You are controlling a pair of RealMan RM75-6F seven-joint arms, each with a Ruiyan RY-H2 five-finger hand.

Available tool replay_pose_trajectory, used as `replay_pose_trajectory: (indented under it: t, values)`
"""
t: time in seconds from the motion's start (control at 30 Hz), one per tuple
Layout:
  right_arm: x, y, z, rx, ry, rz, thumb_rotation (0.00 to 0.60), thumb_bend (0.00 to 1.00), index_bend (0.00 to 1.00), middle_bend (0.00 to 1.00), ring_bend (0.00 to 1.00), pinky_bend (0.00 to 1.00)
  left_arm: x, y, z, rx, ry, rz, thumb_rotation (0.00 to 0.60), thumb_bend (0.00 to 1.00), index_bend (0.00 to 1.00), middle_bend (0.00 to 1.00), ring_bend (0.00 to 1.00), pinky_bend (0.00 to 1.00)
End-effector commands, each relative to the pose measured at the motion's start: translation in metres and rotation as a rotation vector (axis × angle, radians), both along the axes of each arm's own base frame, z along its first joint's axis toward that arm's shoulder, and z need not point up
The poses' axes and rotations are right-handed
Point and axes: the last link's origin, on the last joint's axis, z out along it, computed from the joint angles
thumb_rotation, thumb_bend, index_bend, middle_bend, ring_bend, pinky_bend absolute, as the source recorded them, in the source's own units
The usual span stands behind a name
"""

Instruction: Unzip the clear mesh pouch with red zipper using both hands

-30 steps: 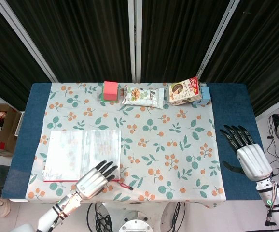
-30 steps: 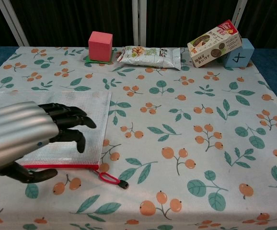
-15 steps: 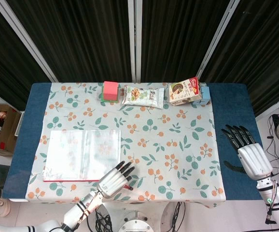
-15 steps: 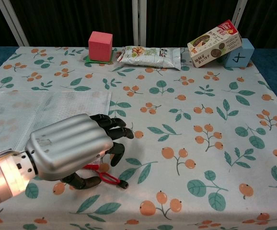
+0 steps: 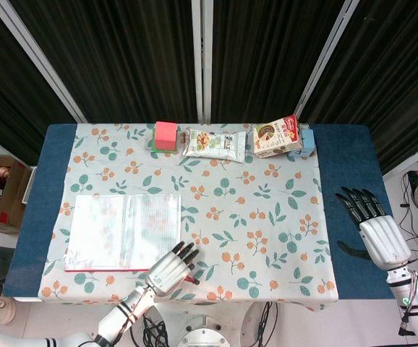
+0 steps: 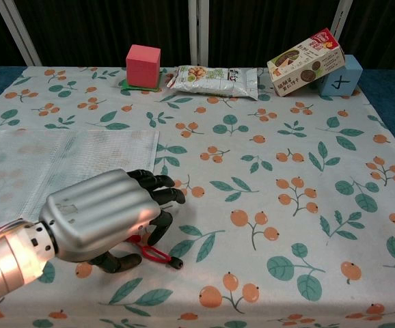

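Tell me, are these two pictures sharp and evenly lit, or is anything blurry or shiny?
Head view: sharp and evenly lit, with only soft shadows under the left robot hand; the curtains behind stay very dark. Chest view: the left robot hand's silver back catches bright glare and looms large, its wrist slightly soft at the frame edge; the mesh pouch looks pale and washed out, while the far boxes stay crisp.

a blue table [image 5: 343,155] carries a floral cloth [image 5: 267,217] under pouch [image 5: 122,228], block [image 5: 165,134], snacks [image 5: 212,143].
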Motion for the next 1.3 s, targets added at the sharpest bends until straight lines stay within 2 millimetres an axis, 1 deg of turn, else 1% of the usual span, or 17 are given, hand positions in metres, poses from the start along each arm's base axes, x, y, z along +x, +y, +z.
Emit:
replay_pose_trajectory:
  t: [0.03,0.53,0.6,0.77,0.97,1.13,1.2,1.3]
  values:
    - [-0.001,0.000,0.000,-0.001,-0.001,-0.003,0.600,0.08,0.00,0.00,0.00,0.00,0.001,0.000,0.000,-0.005,-0.002,0.001,0.600,0.26,0.52,0.15,0.09,0.17]
    - [-0.005,0.001,0.002,-0.007,-0.004,-0.018,0.600,0.08,0.00,0.00,0.00,0.00,0.003,0.002,-0.009,-0.017,0.004,0.007,0.600,0.27,0.53,0.15,0.09,0.17]
    - [-0.005,0.000,0.002,-0.006,-0.006,-0.019,0.600,0.08,0.00,0.00,0.00,0.00,0.003,0.002,-0.009,-0.016,0.001,0.008,0.600,0.28,0.54,0.15,0.09,0.17]
    - [-0.006,0.000,0.001,-0.003,-0.007,-0.020,0.600,0.08,0.00,0.00,0.00,0.00,0.003,0.001,-0.010,-0.019,0.002,0.011,0.600,0.35,0.58,0.17,0.09,0.17]
    - [-0.006,0.000,0.001,-0.004,-0.011,-0.019,0.600,0.08,0.00,0.00,0.00,0.00,0.003,0.000,-0.009,-0.020,-0.007,0.016,0.600,0.37,0.61,0.18,0.09,0.17]
    - [-0.002,-0.003,0.001,0.009,-0.017,-0.009,0.600,0.08,0.00,0.00,0.00,0.00,0.006,0.000,-0.001,0.019,-0.070,0.028,0.600,0.38,0.62,0.20,0.09,0.17]
    - [0.005,-0.006,0.001,0.034,-0.026,0.014,0.600,0.08,0.00,0.00,0.00,0.00,0.005,-0.001,0.006,0.055,-0.109,0.039,0.600,0.39,0.62,0.21,0.11,0.17]
    - [0.019,-0.014,-0.001,0.077,-0.031,0.058,0.600,0.08,0.00,0.00,0.00,0.00,0.004,-0.003,0.018,0.110,-0.173,0.067,0.600,0.39,0.63,0.27,0.16,0.18]
